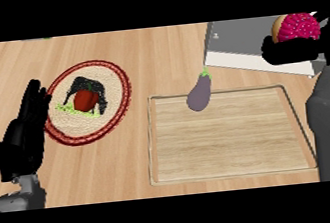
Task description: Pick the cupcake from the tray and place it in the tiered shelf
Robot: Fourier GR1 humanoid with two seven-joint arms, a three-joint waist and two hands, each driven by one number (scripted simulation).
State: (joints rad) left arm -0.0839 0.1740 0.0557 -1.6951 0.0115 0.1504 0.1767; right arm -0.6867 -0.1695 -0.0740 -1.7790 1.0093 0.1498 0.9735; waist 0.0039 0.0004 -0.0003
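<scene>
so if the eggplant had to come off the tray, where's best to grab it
Grip the eggplant across its thick lower body, coming from above. It lies over the wooden tray far rim, green stem pointing away, and the body widens there while the stem end tapers. The right hand is occupied with the cupcake.

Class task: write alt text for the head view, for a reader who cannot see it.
The right hand holds a pink cupcake over the grey shelf. An eggplant lies at the wooden tray's far edge; the open left hand rests beside a woven plate.

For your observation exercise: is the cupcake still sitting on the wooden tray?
No, the cupcake is held in the right hand above the grey shelf, off the tray.
</scene>
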